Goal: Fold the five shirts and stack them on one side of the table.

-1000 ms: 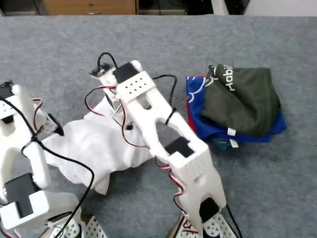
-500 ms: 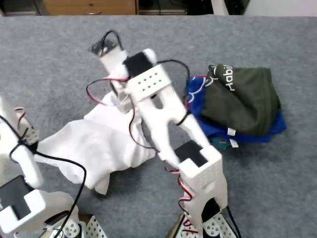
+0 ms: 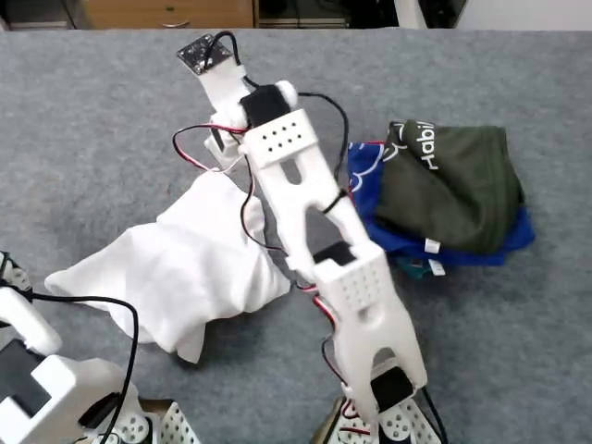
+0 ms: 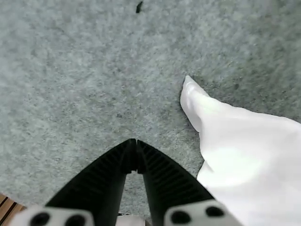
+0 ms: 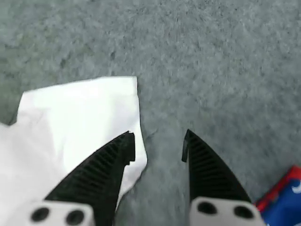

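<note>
The white shirt lies loosely bunched on the left half of the grey table, not yet folded. A second ago the left arm covered its left end; now that end lies bare as a point on the table, and the top corner near the right arm lies flatter. The stack of folded shirts, green on top of blue, sits on the right side where it was, well apart from the white one.

The right claw is spread apart and holds nothing; one finger hangs over the shirt's top corner, the other over bare table. The right arm has stretched farther up the table than a second ago, so its wrist is now beyond the shirt's upper edge.

The left claw is closed on nothing, over table just beside the shirt's pointed end. The left arm has drawn back off the shirt.
</note>
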`<state>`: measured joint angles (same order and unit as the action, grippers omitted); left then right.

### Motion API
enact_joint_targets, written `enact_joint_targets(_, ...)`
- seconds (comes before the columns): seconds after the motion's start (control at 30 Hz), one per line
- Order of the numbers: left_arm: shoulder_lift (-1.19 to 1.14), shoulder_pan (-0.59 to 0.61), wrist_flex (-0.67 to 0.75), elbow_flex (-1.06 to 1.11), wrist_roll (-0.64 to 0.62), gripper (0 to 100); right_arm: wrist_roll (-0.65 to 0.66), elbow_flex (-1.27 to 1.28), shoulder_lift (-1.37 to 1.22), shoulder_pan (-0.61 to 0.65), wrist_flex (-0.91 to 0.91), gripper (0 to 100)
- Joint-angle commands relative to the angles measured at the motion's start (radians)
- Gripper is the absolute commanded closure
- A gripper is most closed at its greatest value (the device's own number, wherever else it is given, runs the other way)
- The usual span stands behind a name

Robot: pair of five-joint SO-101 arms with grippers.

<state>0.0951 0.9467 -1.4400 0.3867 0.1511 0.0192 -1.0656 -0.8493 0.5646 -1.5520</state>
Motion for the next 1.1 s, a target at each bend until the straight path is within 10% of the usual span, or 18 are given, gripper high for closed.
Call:
enact_joint_targets(0.0,0.007,0.014,0.0,-0.006,0.005,98,-0.052,-0.128,-0.12,0.013,0.081,81.8)
enact_joint_targets(0.83,-0.002,-0.031,0.052,-0.002,0.003,98,-0.164,-0.269,-0.421,0.094,0.126,81.8)
enact_joint_targets(1.07,-0.002,-0.031,0.052,0.0,0.003,98,-0.166,-0.269,-0.421,0.094,0.126,97.8)
